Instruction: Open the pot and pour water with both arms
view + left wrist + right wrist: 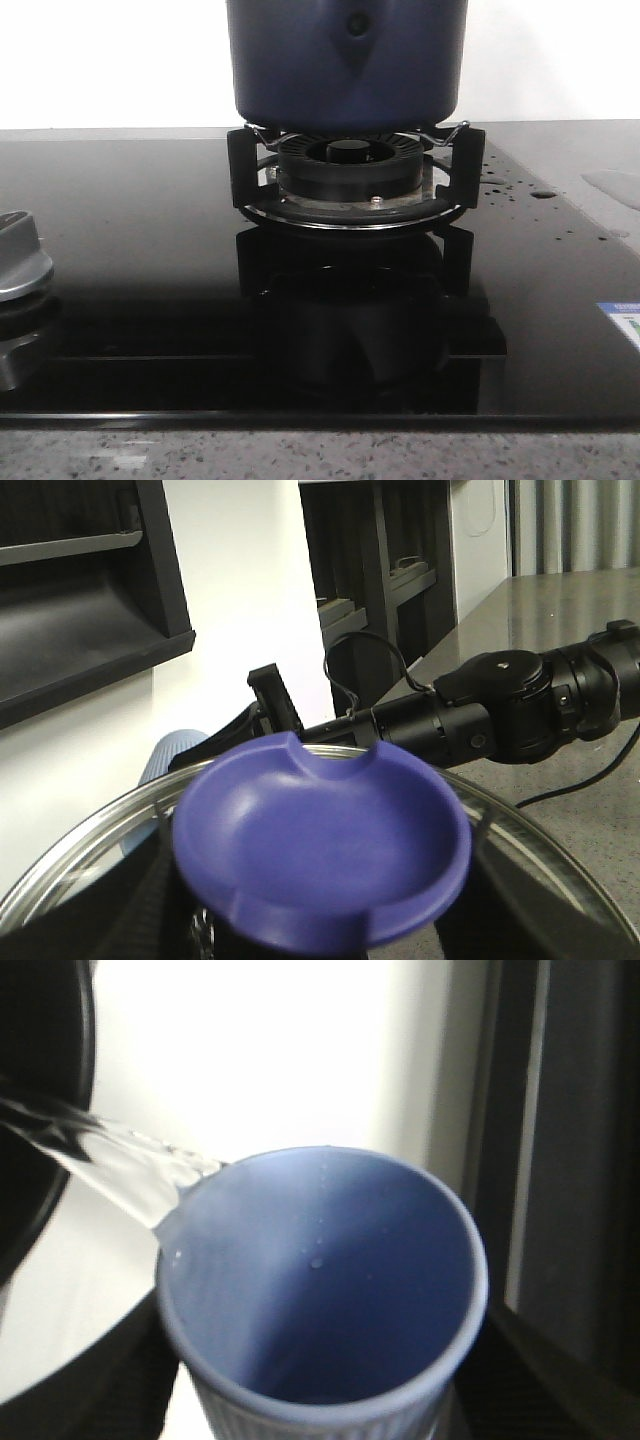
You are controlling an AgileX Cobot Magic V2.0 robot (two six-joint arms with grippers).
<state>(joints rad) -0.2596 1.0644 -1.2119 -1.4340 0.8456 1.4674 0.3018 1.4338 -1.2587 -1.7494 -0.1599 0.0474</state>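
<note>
The dark navy pot [348, 62] stands on the black ringed burner [350, 170]; its top is cut off in the front view, and no gripper shows there. In the left wrist view my left gripper [322, 930] is shut on the purple-blue knob [320, 850] of a steel-rimmed glass lid [70, 855] and holds it up in the air. In the right wrist view my right gripper [320, 1405] is shut on a light blue ribbed cup [320, 1290], which is tilted. A stream of water [110, 1155] runs from the cup's rim towards a dark curved edge [45, 1110].
The black glass hob [150, 260] has water drops at the right [500, 185]. A silver knob [20, 260] sits at its left edge. The right arm [480, 715] and the cup [165, 760] show behind the lid. Dark shelves [80, 600] stand beyond.
</note>
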